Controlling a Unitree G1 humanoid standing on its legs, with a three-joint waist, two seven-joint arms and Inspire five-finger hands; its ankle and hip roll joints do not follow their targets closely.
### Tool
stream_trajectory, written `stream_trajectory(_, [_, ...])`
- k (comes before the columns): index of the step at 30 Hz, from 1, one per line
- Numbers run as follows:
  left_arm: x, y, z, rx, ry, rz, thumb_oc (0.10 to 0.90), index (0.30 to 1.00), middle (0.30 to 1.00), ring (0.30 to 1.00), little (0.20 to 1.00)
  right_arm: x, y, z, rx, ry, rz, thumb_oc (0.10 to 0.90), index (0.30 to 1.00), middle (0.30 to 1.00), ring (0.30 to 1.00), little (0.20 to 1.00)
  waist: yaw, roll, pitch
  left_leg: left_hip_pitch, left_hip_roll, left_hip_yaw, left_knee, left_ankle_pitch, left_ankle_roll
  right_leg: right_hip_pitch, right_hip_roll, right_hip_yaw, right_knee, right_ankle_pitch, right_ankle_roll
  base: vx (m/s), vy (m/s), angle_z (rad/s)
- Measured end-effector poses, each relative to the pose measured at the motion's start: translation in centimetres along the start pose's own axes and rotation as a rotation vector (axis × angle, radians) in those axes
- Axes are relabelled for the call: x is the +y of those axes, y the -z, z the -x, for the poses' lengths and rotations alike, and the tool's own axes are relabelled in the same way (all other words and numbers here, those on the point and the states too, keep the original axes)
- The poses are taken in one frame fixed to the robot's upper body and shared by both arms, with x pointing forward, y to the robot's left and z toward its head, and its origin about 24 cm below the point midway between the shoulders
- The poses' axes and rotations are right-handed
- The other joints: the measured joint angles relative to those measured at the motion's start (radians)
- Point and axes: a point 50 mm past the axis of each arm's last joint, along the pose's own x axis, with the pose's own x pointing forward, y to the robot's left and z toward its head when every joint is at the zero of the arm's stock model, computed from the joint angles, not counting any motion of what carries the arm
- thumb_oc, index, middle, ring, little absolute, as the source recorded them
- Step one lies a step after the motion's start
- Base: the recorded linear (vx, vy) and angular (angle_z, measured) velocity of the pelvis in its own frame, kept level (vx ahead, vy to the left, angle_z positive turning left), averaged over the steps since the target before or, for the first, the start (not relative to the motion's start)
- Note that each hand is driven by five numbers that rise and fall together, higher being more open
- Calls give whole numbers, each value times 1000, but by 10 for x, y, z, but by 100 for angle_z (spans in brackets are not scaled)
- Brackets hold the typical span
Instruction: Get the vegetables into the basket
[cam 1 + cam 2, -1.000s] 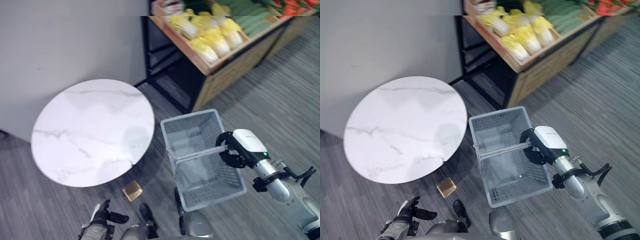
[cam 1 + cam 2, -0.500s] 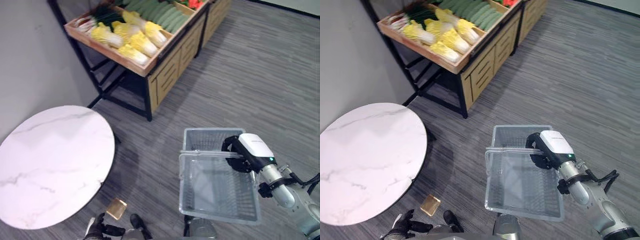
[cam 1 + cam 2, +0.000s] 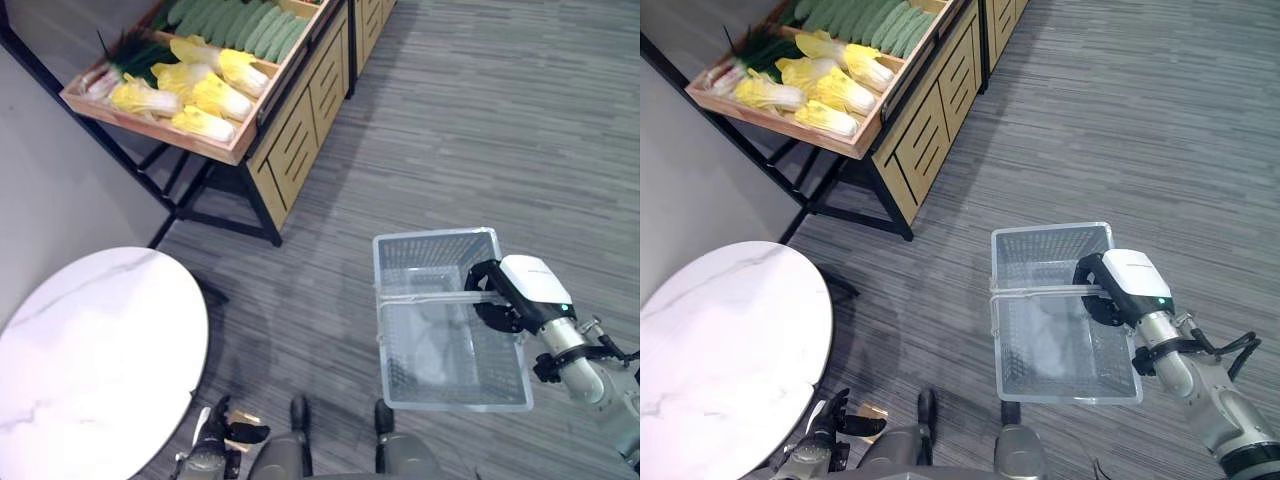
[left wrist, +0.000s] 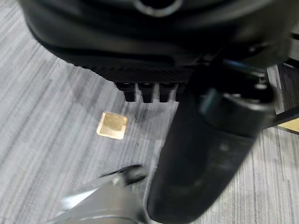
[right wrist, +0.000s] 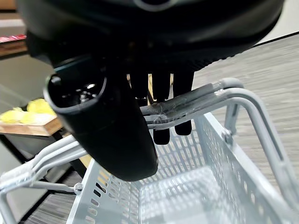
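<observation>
Right robot hand (image 3: 1108, 292) curled round basket (image 3: 1060, 370) handle (image 5: 196, 100), basket hanging below. Left robot hand (image 3: 222, 432) low, fingers relaxed, holding nothing.

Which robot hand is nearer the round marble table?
Left. The left robot hand hangs beside the table; the right robot hand grips the basket handle, far off.

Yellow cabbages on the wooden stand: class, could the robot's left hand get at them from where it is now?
Probably not. The left hand hangs low beside the round table, while the cabbages lie on the stand far across bare floor. Nothing blocks the way; distance does.
</observation>
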Motion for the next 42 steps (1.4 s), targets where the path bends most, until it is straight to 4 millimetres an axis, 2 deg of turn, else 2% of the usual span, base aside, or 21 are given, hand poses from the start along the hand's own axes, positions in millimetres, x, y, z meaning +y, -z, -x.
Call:
stream_trajectory(2, [0,-1,-1,-2,-2,5,900,1000,1000,1000,1000,1,2,0,7,-4,1,400,300,300,300,300,7,6,6,-5,1,-14,-15,14,0,23,5,26,-19,3,11,187,128,-50])
stream_trajectory(3, [-1,3,0,15,-1,3,900,1000,1000,1000,1000,1,1,0,5,-5,1,400,300,300,300,300,16,16,10,18,4,-17,-14,11,5,38,11,61,-20,-7,29,170,189,-88])
stream_trajectory(4, [-2,13,3,51,1,-1,900,1000,1000,1000,1000,0,0,-1,-2,1,1,400,300,300,300,300,16,41,8,50,6,-17,-20,47,33,53,20,84,-19,-9,64,110,141,-97])
stream_trajectory(5, [1,16,4,61,-4,-5,900,1000,1000,1000,1000,1,-1,-1,-6,5,-5,400,300,300,300,300,8,28,21,57,-5,7,-9,103,64,61,8,103,-19,-9,91,210,296,-70])
stream_trajectory(6, [7,16,3,63,-22,-9,900,1000,1000,1000,1000,6,-2,1,-1,6,-30,400,300,300,300,300,-5,-13,38,74,-46,33,-11,96,94,68,-36,108,-13,-21,113,178,261,-36])
stream_trajectory(7, [9,16,2,62,-27,-17,900,1000,1000,1000,1000,8,-2,2,6,6,-39,400,300,300,300,300,-10,-25,43,75,-61,47,-9,93,104,69,-56,106,-12,-25,119,220,320,-17])
stream_trajectory(12, [12,-3,-3,6,-30,-38,900,1000,1000,1000,1000,23,-9,0,24,11,-114,400,300,300,300,300,14,-44,49,116,-112,115,-17,54,154,65,-112,104,4,-5,156,105,212,-28])
stream_trajectory(14, [15,-10,-5,-15,-34,-47,900,1000,1000,1000,1000,24,-12,-5,10,13,-118,400,300,300,300,300,14,-48,51,122,-118,131,-17,40,166,60,-119,105,13,1,164,148,319,-27])
stream_trajectory(18, [21,-15,-8,-23,-46,-55,900,1000,1000,1000,1000,27,-15,-18,30,42,-160,400,300,300,300,300,33,-50,53,150,-94,185,-7,7,183,-33,-95,92,193,-2,180,114,208,-53])
stream_trajectory(21, [30,-15,-9,-20,-63,-74,900,1000,1000,1000,1000,28,-14,-18,34,47,-160,400,300,300,300,300,9,-58,55,186,-94,187,-25,-19,215,-159,-112,30,439,-47,182,172,131,-14])
stream_trajectory(23, [34,-17,-9,-25,-73,-78,900,1000,1000,1000,1000,27,-14,-18,32,49,-159,400,300,300,300,300,3,-62,59,189,-98,189,-29,-17,231,-202,-109,13,447,-73,175,149,32,-8])
stream_trajectory(26, [39,-17,-10,-10,-87,-82,900,1000,1000,1000,1000,28,-15,-17,28,44,-160,400,300,300,300,300,-11,-58,69,200,-101,190,-34,-17,236,-240,-97,-27,315,-71,161,174,-35,6])
stream_trajectory(29, [39,-13,-10,17,-90,-86,900,1000,1000,1000,1000,30,-18,-17,17,34,-161,400,300,300,300,300,-13,-57,78,226,-102,189,-33,-43,215,-273,-107,-39,90,26,163,345,-138,8])
stream_trajectory(31, [35,-8,-9,37,-82,-101,900,1000,1000,1000,1000,32,-19,-17,17,29,-160,400,300,300,300,300,-16,-59,81,279,-89,162,0,-124,147,-294,-169,-9,-66,93,173,604,-301,25])
stream_trajectory(33, [36,-4,-8,47,-86,-105,900,1000,1000,1000,1000,34,-17,-14,28,21,-156,400,300,300,300,300,-30,-60,83,315,-66,123,0,-158,100,-269,-166,-1,1,83,178,462,-282,56])
stream_trajectory(34, [33,-4,-8,46,-78,-97,900,1000,1000,1000,1000,34,-14,-12,41,13,-144,400,300,300,300,300,-37,-47,83,353,-33,103,-12,-166,80,-250,-142,-16,32,142,177,347,-259,56])
stream_trajectory(35, [23,-1,-6,48,-57,-85,900,1000,1000,1000,1000,30,-11,-13,50,13,-124,400,300,300,300,300,-35,-2,78,367,22,99,-15,-166,64,-248,-89,-33,70,133,146,337,-272,28])
stream_trajectory(36, [17,2,-4,50,-41,-77,900,1000,1000,1000,1000,27,-9,-13,50,15,-111,400,300,300,300,300,-34,17,74,367,62,94,7,-155,65,-239,-48,-35,82,119,120,329,-297,2])
stream_trajectory(38, [7,2,-3,55,-16,-53,900,1000,1000,1000,1000,22,-7,-14,52,21,-94,400,300,300,300,300,-32,16,75,354,115,59,99,-108,32,-206,-2,-64,115,106,62,278,-295,6])
stream_trajectory(39, [2,2,-2,56,-6,-42,900,1000,1000,1000,1000,20,-3,-11,66,30,-94,400,300,300,300,300,-37,15,74,336,135,36,162,-80,-3,-179,12,-81,125,80,40,156,-192,33])
stream_trajectory(42, [-5,-1,-2,36,16,-30,900,1000,1000,1000,1000,7,8,-6,98,69,-69,400,300,300,300,300,-34,0,70,219,150,-28,438,-38,-58,-138,31,-118,148,27,0,191,-251,17])
